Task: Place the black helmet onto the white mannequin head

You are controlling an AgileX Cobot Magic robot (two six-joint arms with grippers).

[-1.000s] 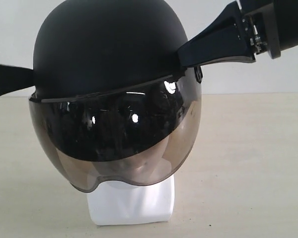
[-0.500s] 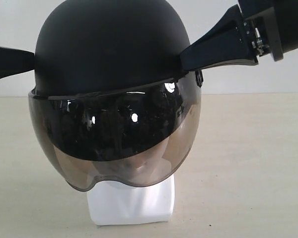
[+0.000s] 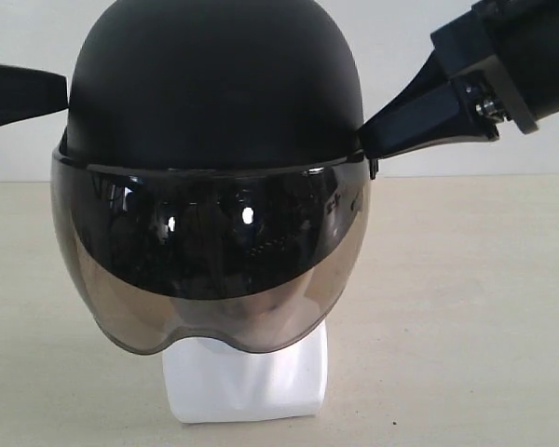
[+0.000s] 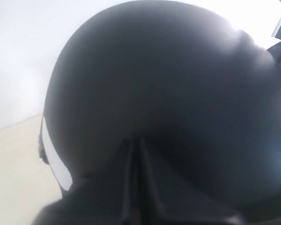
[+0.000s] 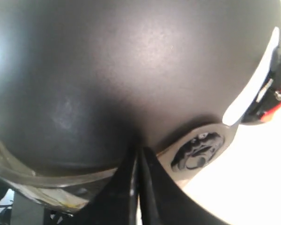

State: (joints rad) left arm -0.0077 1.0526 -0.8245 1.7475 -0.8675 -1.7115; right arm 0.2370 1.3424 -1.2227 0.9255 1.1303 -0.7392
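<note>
The matte black rounded helmet (image 3: 210, 84) sits over the glossy white mannequin head (image 3: 247, 382), which stands on the pale beige table (image 3: 466, 307) in front of a white wall (image 3: 401, 37). The helmet's curved smoky-brown tinted visor (image 3: 210, 270) hangs down across the face and looks level. Only the squared white neck base shows clearly below the visor's lower edge; the features behind the tint are too dim to make out.

The left claw (image 3: 63, 93) reaches in from the left of the exterior view and meets the helmet's side just above the visor line. In the left wrist view its two black fingers (image 4: 124, 164) lie pressed together, tips against the shell. The right claw (image 3: 365, 144) comes down at a slant from the upper right and touches the helmet beside the black side pivot (image 5: 199, 151). Its fingers (image 5: 152, 183) are likewise closed to a thin slit at the rim. Neither claw pinches a part of the helmet.
</note>
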